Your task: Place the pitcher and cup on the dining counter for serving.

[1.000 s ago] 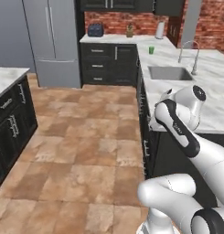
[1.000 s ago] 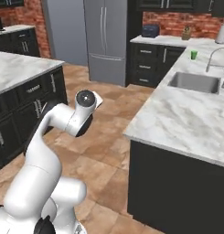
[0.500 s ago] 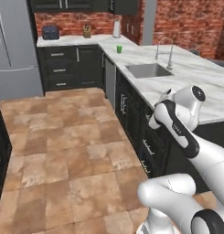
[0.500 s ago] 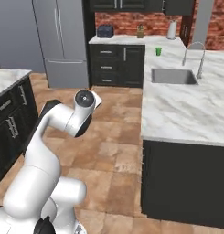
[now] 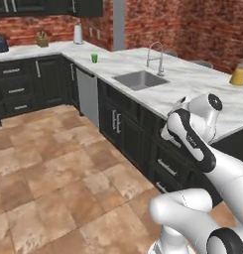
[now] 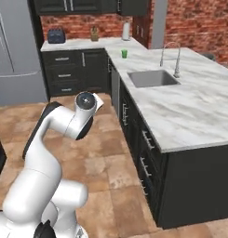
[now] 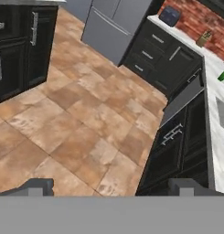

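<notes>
You are looking at the dining counter (image 5: 192,82), a long white-grey veined marble top that is sitting on dark cabinets and running from the back brick wall toward the arm. Take its steel sink (image 5: 140,79) as your landmark: the basin is lying sunk into the marble, and the arched faucet (image 5: 155,55) is rising from the rim just behind it.

Next in size, the pitcher (image 5: 239,73) is standing upright on the marble well to the right of the sink, on the side away from the tiled floor and close to the brick wall. It is showing as a clear, tapering body full of orange liquid; its top is blurred at this range, so you cannot judge the lid or handle.

Smallest, the cup (image 5: 94,58) is standing upright on the same marble well beyond the sink toward the far corner, near the counter's floor-side edge. It is a plain bright green tumbler, narrowing slightly downward, and in the right base view the cup (image 6: 124,54) is sitting in that same spot.

The gripper (image 7: 111,186) is hanging over the tiled floor beside the dark cabinets, well short of the sink, its fingers spread wide and holding nothing.
</notes>
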Motion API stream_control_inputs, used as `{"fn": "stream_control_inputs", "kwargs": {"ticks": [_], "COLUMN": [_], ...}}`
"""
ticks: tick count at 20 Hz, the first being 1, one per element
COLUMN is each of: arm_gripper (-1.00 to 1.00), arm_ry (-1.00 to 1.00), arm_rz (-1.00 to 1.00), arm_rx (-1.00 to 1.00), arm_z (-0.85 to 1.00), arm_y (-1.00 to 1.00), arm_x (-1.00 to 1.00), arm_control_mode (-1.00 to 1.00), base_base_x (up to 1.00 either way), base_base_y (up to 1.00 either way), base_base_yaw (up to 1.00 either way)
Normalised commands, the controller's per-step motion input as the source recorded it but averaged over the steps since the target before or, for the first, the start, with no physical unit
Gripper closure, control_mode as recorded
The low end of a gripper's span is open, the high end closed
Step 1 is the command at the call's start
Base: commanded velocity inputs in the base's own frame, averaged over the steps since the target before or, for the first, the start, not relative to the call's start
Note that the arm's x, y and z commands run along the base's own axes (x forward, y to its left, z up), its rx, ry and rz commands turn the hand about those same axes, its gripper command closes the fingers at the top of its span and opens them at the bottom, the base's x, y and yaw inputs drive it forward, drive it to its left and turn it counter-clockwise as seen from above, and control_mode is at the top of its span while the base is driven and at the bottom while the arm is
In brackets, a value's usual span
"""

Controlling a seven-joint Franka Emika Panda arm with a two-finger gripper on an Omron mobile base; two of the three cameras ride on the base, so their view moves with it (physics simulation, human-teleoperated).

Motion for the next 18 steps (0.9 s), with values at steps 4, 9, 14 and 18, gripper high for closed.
{"fn": "stream_control_inputs", "kwargs": {"ticks": [4, 9, 14, 18], "arm_gripper": [-1.00, -1.00, -1.00, -1.00], "arm_ry": [0.00, 0.00, 0.00, 0.00], "arm_rz": [0.00, 0.00, 0.00, 0.00], "arm_rx": [0.00, 0.00, 0.00, 0.00], "arm_z": [0.00, 0.00, 0.00, 0.00], "arm_y": [0.00, 0.00, 0.00, 0.00], "arm_x": [0.00, 0.00, 0.00, 0.00], "arm_control_mode": [1.00, 1.00, 1.00, 1.00], "base_base_x": [0.67, 0.62, 0.57, 0.53], "base_base_y": [1.00, 1.00, 1.00, 1.00], "base_base_yaw": [-0.53, -0.49, -0.46, -0.46]}}
